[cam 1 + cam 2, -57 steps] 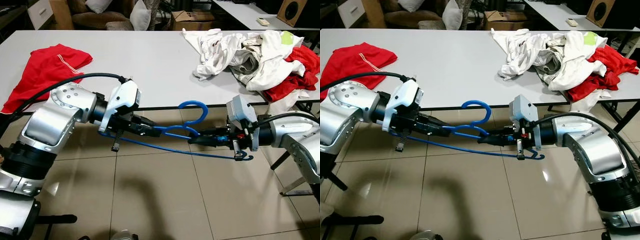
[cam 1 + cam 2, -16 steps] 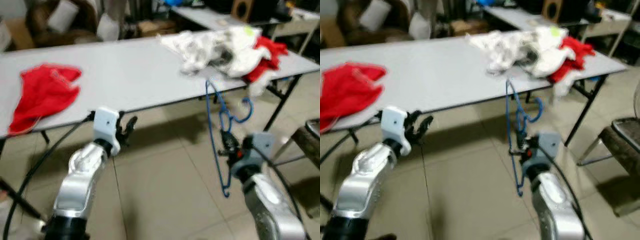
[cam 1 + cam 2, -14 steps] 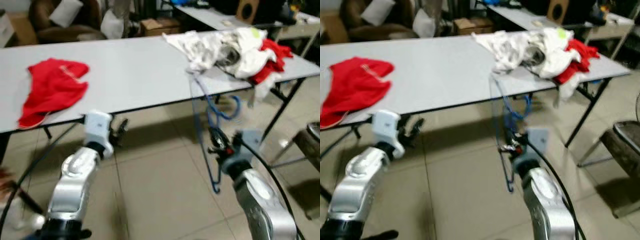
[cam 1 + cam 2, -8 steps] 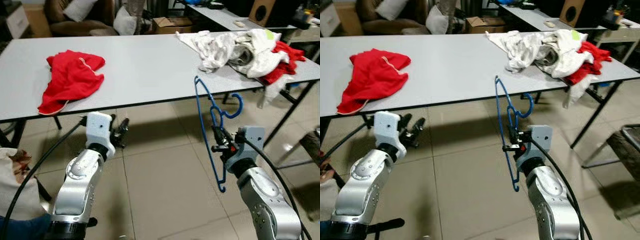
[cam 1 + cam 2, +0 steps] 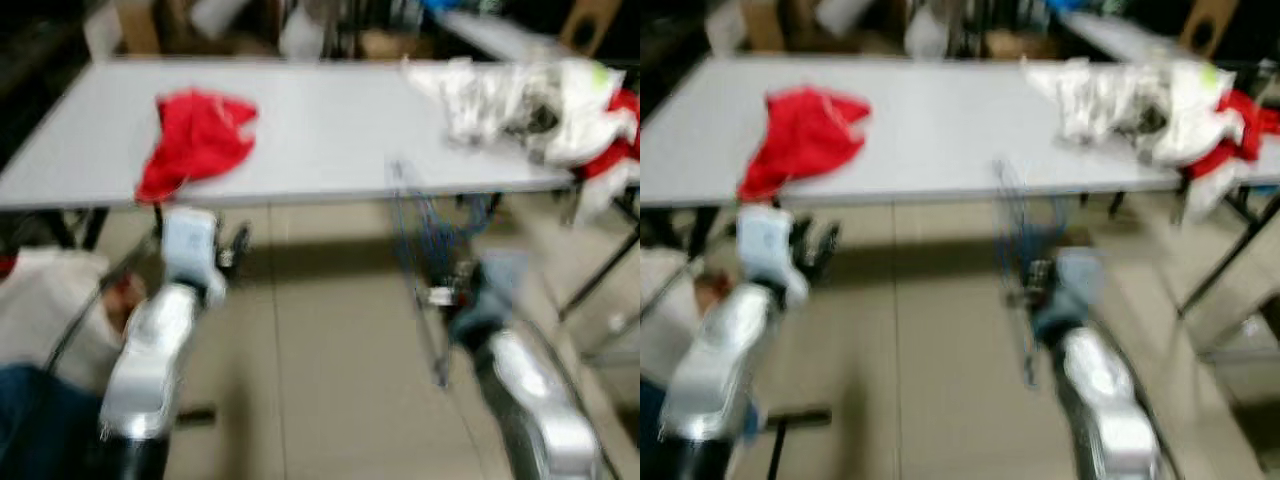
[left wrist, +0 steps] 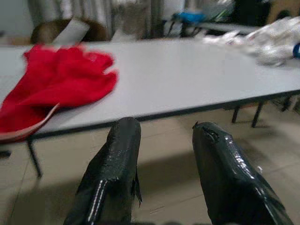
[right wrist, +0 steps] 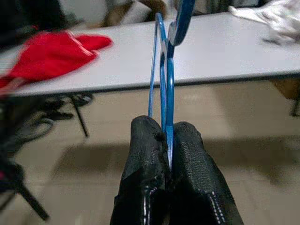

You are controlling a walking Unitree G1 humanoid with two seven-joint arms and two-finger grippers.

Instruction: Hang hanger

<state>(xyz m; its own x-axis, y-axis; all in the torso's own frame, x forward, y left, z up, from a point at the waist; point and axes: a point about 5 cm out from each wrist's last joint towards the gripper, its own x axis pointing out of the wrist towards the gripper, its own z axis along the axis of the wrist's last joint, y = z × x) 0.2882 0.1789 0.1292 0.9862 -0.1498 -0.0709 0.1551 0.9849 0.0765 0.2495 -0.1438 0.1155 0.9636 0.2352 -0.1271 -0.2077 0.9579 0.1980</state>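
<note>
Jaws first, right wrist view: I see the right gripper [image 7: 167, 140] pinched tight on the blue hanger [image 7: 165, 75], both black fingers [image 7: 145, 154] pressed flat against the thin frame, which rises straight out from the fingertips with its hook beyond them. Past the hanger lies the white table [image 7: 234, 51], with a red garment [image 7: 51, 54] on it, well clear of the jaws.

Left wrist view: the left gripper [image 6: 164, 140] stands parted and holds nothing; floor shows in the gap between its fingers. The table edge runs across ahead of the fingertips, the red garment lying on top, off to one side of them.

Left and right eye views, both blurred: I hold the hanger upright in front of the right gripper [image 5: 440, 297], just forward of the fingertips, its upper end reaching up past the near table edge. The left gripper [image 5: 815, 250] hangs apart from it. A white clothes pile [image 5: 520, 100] lies on the table, beyond the right jaws.

Handling, as I judge it: the hanger looks light, thin and fairly stiff, yet smooth enough to pivot in a narrow pinch. I would keep the grip low on the neck, leaving the hook free. No rail is visible.
</note>
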